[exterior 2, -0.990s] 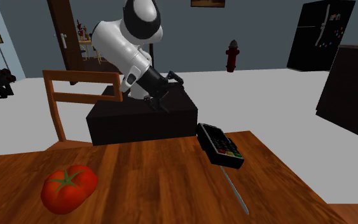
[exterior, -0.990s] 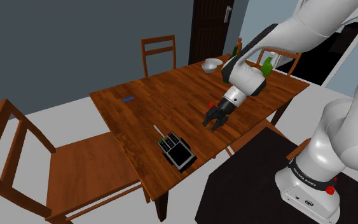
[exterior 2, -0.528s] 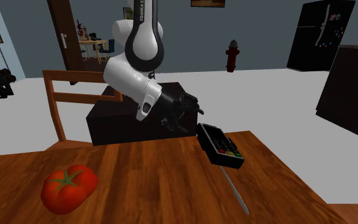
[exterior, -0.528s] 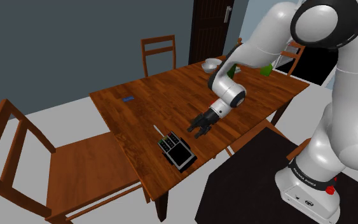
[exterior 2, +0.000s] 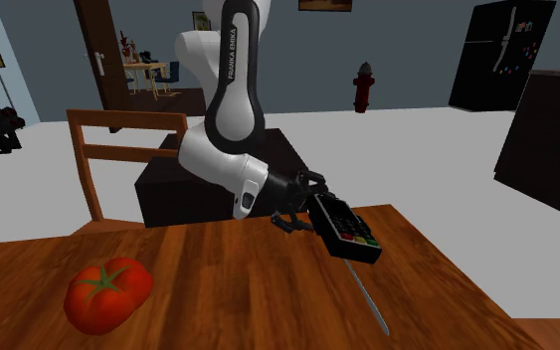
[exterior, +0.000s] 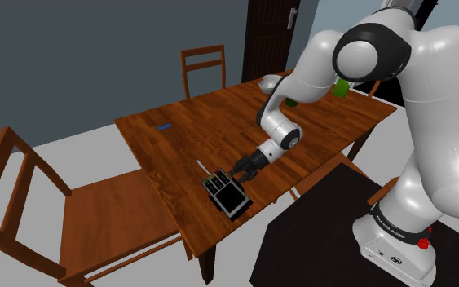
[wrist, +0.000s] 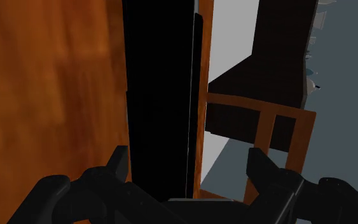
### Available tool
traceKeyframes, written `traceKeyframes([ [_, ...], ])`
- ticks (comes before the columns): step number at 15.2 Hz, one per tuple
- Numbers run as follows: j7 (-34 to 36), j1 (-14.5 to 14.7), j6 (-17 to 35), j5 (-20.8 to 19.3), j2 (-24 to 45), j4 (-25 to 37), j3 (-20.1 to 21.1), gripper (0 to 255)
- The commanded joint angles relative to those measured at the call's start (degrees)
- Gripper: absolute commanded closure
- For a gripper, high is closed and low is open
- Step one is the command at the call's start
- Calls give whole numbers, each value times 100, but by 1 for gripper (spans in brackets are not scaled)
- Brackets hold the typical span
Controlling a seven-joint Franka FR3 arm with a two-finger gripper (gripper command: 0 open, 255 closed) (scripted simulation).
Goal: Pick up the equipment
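The equipment is a black keypad terminal [exterior: 227, 194] with small coloured buttons, lying near the wooden table's [exterior: 178, 134] edge closest to the stand. A thin silver rod [exterior 2: 367, 293] sticks out from one end. My gripper [exterior: 240, 169] hangs low over the table, right at the terminal's end, open. From across the table the gripper [exterior 2: 302, 204] reaches the terminal [exterior 2: 347, 227] from the stand's side. In the wrist view the terminal [wrist: 158, 95] is a dark slab running away from the gripper [wrist: 188, 159], its near end between the spread fingers; contact is not plain.
A tomato [exterior 2: 108, 293] lies on the table far from the terminal. A bowl [exterior: 271, 81] and a green bottle [exterior: 343, 84] stand at the far end, a small blue item [exterior: 165, 126] near the table's far left corner in the shoulder view. Wooden chairs [exterior: 24, 204] [exterior: 203, 69] flank the table.
The arm has swung down and toward the shoulder view's left. The gripper moved from mid-table to the terminal's end and now straddles it. The terminal has not moved.
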Motion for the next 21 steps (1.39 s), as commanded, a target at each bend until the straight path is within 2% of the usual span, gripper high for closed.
traceKeyframes([
  [1, -93, -36, -46, 70, 205, 115, 32, 0],
  [5, -157, -57, -71, 120, 346, 191, 56, 0],
  [6, -156, -55, -69, 120, 341, 188, 56, 255],
  [15, -157, -57, -71, 120, 346, 191, 56, 255],
  [21, 100, 22, 29, -80, -191, -86, -37, 255],
])
